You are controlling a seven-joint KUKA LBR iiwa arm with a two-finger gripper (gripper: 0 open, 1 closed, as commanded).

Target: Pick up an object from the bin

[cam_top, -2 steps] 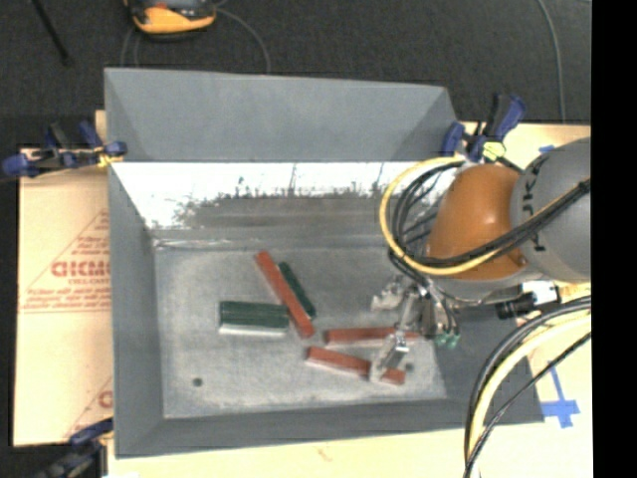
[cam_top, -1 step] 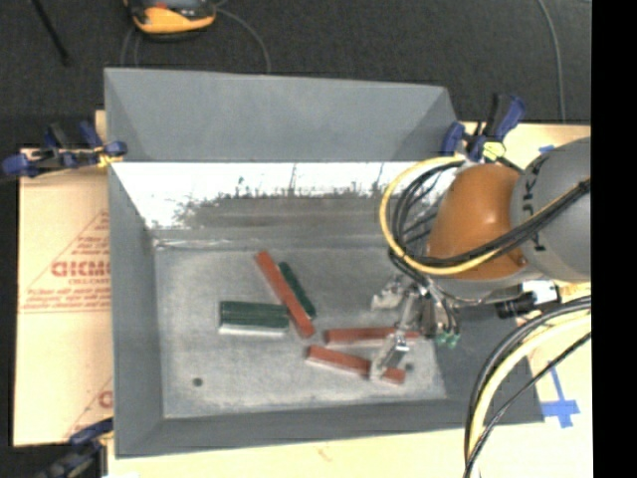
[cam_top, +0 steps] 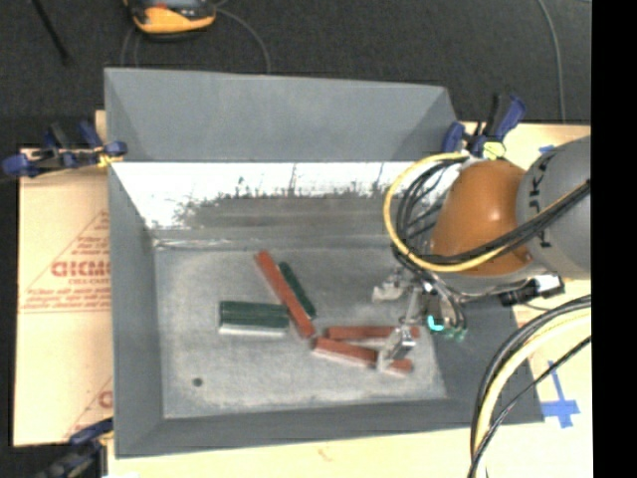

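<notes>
My gripper hangs low in the bin's right part, open. One fingertip is down at the right end of a pair of red-brown blocks lying on the floor. The other fingertip stands apart, farther back, over bare floor. The right part of the farther block lies between them. The right end of the nearer block shows just past the near fingertip.
Left of the gripper, a long red-brown bar lies slantwise with a dark green bar alongside it. A dark green block on a white base lies farther left. The arm's orange dome and cables overhang the bin's right wall.
</notes>
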